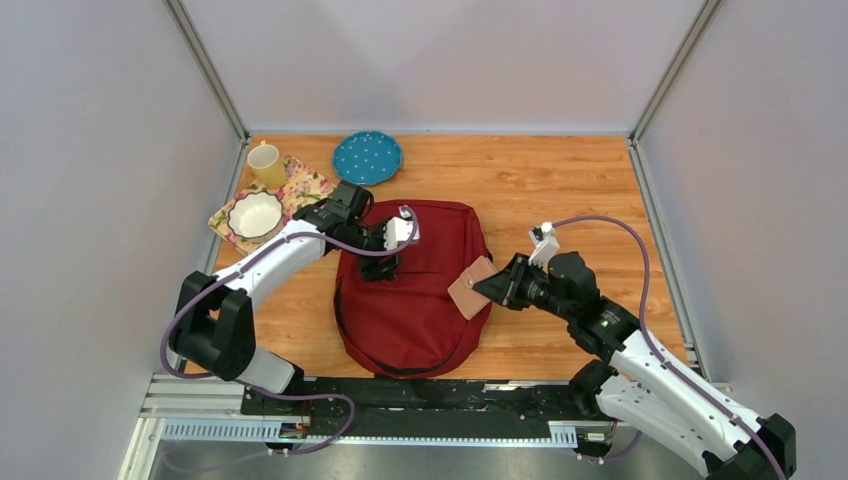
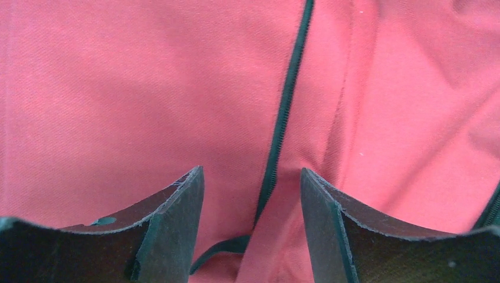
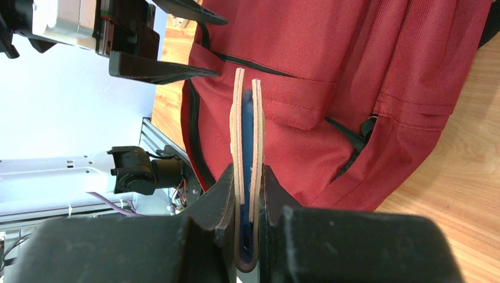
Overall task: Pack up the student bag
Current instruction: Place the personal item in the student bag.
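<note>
Cloth on the red bag, lying flat in the middle of the tabletop, looks woven, limp and light, so I judge the black zipper edge the best hold; my left hand stands spread astride it, while my right hand pinches a stiff, flat tan case.

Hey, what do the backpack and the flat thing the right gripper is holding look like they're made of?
Backpack: woven red cloth, matte, probably canvas or polyester; a diagonal weave shows up close, with a black zipper. Flat case in the right gripper: two tan layers with raw, fibrous edges, likely leather or an imitation, matte, around something blue.
</note>
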{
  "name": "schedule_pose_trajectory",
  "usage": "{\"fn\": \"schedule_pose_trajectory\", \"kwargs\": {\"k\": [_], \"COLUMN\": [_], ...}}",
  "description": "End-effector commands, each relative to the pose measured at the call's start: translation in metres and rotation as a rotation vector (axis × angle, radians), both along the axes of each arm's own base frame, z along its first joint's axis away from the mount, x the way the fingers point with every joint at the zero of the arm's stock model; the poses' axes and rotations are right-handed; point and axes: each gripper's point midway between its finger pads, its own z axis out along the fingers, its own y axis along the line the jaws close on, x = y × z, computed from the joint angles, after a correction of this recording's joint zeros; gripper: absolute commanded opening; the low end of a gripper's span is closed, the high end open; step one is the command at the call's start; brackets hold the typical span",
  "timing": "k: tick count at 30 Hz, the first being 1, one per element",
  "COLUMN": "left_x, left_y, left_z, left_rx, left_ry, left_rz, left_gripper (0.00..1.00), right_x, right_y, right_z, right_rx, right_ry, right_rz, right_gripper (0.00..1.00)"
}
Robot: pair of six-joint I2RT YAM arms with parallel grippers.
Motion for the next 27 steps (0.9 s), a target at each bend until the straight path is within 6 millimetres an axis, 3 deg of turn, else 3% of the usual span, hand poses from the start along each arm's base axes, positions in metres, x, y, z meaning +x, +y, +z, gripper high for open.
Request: {"fn": "schedule_pose_trajectory", "kwargs": {"k": [1,6,8,10,15,16,18,23,27], "left_x": [-0.018,-0.014,-0.001,0.009,0.009,0.012,0.013,0.027,0.04], "left_y": [-0.006,-0.003,0.0,-0.003,-0.012,-0.014,-0.014,-0.026,-0.03], "left_z": [-0.004,-0.028,-0.031,-0.027,-0.026,-0.022,-0.022,0.008,0.022], "left_rx": [-0.016,0.055,0.09,0.081,0.048,0.045,0.056,-0.04,-0.111], "left_ry": [0.029,0.005,-0.024,-0.046,-0.01,-0.011,0.02,-0.026,-0.119], "left_rz": [-0.029,0.014,0.075,0.102,0.108,0.115,0.14,0.208,0.251], "left_gripper": [0.69,0.69,0.68,0.67,0.57,0.46,0.37,0.4,0.35], "right_x": [0.005,0.005,0.004,0.005,0.004,0.004,0.004,0.003,0.004], "right_y": [0.004,0.004,0.004,0.004,0.003,0.003,0.002,0.001,0.0], "right_z": [0.012,0.012,0.012,0.012,0.012,0.013,0.014,0.013,0.016], "right_rx": [0.034,0.039,0.039,0.039,0.04,0.04,0.044,0.04,0.042], "right_ry": [-0.044,-0.046,-0.049,-0.048,-0.052,-0.054,-0.056,-0.055,-0.062], "right_rz": [0.006,0.003,0.007,0.004,0.003,0.003,-0.001,-0.005,-0.009], "right_gripper": [0.0,0.0,0.0,0.0,0.0,0.0,0.0,0.0,0.0]}}
